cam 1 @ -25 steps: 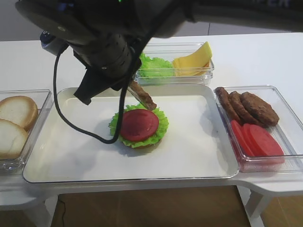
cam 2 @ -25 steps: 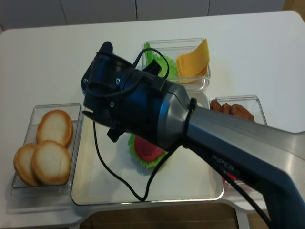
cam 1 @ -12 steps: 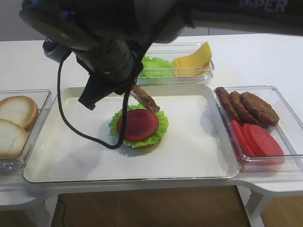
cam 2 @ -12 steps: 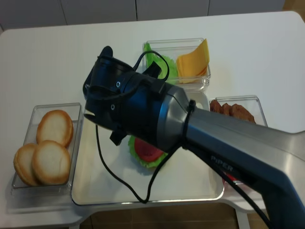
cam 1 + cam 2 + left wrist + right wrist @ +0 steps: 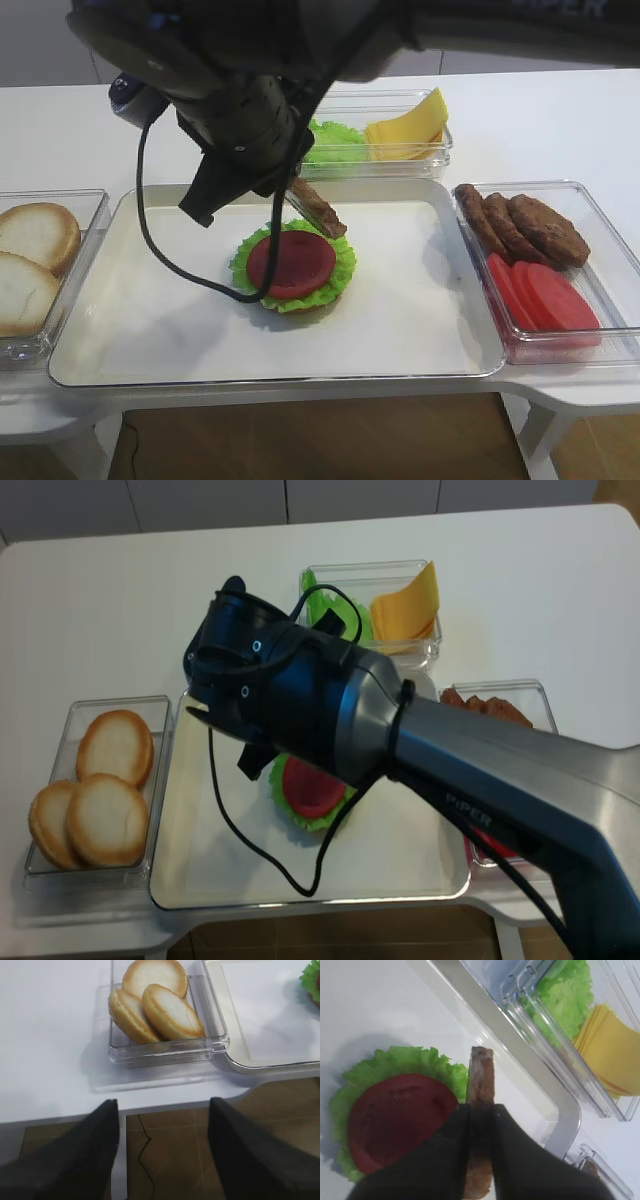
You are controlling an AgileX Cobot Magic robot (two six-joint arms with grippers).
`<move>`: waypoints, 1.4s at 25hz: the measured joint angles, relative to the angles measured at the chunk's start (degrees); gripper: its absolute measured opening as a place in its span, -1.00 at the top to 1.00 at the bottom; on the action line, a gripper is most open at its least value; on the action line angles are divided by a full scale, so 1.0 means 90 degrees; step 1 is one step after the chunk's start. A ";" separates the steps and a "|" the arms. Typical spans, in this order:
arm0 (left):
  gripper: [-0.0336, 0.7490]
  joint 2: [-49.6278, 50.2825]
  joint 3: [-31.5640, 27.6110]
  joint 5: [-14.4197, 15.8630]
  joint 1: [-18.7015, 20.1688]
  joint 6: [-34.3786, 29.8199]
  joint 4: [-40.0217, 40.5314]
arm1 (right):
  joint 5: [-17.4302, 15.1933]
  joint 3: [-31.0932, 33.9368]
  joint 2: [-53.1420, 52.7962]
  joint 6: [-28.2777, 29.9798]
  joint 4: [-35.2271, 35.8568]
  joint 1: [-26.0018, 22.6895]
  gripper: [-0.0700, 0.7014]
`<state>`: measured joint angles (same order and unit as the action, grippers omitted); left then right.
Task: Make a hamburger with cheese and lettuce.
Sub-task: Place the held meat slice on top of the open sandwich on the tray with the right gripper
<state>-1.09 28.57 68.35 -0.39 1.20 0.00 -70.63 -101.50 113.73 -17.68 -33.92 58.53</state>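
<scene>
On the white surface (image 5: pixel 560 110), left to right: a clear bin (image 5: pixel 60 335) of bun halves (image 5: pixel 35 235); the tray (image 5: pixel 420 330) carrying the hamburger (image 5: pixel 293 268), over whose far edge the right pincer (image 5: pixel 480 1110), clamped on a brown patty (image 5: pixel 481 1072), hangs edge-on, likely to lay it on the tomato; behind, a tub (image 5: pixel 440 160) with lettuce (image 5: pixel 332 140) and cheese (image 5: pixel 405 130); rightmost, patties (image 5: pixel 520 225) and tomato slices (image 5: pixel 545 300).

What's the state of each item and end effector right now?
right end effector: shut on brown patty, held on edge above the tray
left end effector: open, empty, off the table edge
hamburger: bun base, lettuce, tomato on top; no patty or cheese yet
cheese: stacked in its bin
lettuce: in the same bin
tray: holds only the hamburger
</scene>
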 joint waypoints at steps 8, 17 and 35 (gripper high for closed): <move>-0.16 0.0000 0.0000 0.0000 0.0000 0.0000 0.0000 | 0.0000 0.0000 0.0000 0.0136 0.0141 -0.0048 0.58; -0.16 0.0000 0.0000 0.0000 0.0000 0.0000 0.0000 | 0.0006 0.0000 0.0087 0.0190 0.0165 -0.0055 0.58; -0.16 0.0000 0.0000 0.0000 0.0000 0.0000 0.0000 | 0.0015 0.0000 0.0087 0.0190 0.0165 -0.0055 0.57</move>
<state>-1.09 28.57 68.35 -0.39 1.20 0.00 -70.49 -101.50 114.51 -15.98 -32.44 58.03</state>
